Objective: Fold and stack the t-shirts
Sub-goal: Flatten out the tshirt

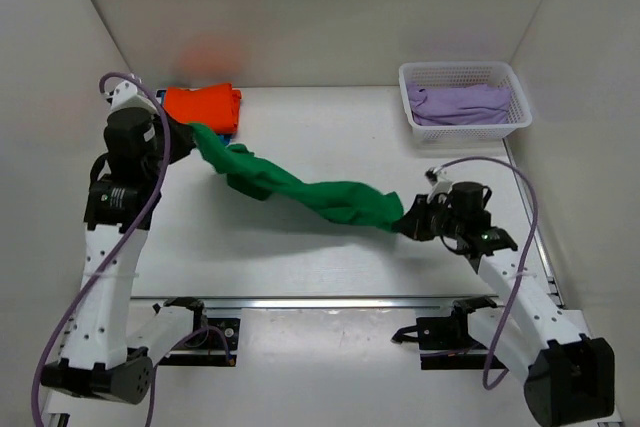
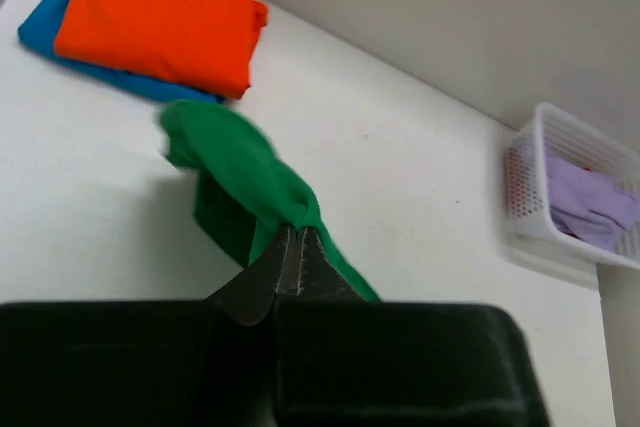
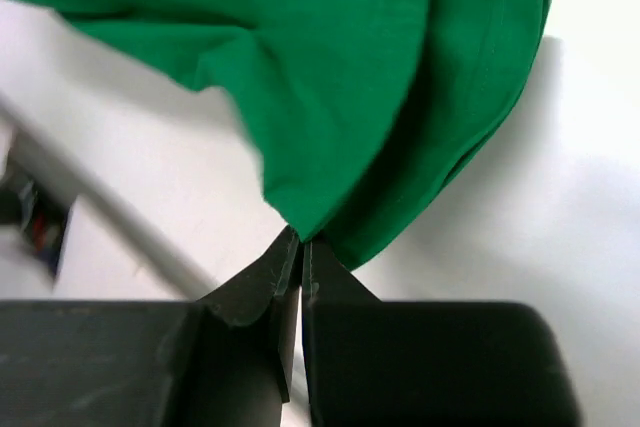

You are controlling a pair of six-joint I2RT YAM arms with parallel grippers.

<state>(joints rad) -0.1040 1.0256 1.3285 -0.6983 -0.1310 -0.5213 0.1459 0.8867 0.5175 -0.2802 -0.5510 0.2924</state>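
Observation:
A bright green t-shirt (image 1: 310, 192) hangs stretched as a bunched band between my two grippers, above the table's middle. The left gripper (image 1: 190, 134) is shut on its left end, and in the left wrist view the cloth (image 2: 245, 182) is pinched at the fingertips (image 2: 298, 232). My right gripper (image 1: 408, 219) is shut on the other end, where the green cloth (image 3: 360, 77) fans out from the closed tips (image 3: 300, 239). An orange folded t-shirt (image 1: 202, 104) lies on a blue folded one (image 1: 226, 134) at the back left; both also show in the left wrist view, orange (image 2: 155, 17) over blue (image 2: 45, 32).
A white plastic basket (image 1: 464, 99) with lilac cloth (image 1: 458, 102) stands at the back right, seen too in the left wrist view (image 2: 570, 197). White walls close in the table on three sides. A metal rail (image 1: 320, 299) runs along the near edge.

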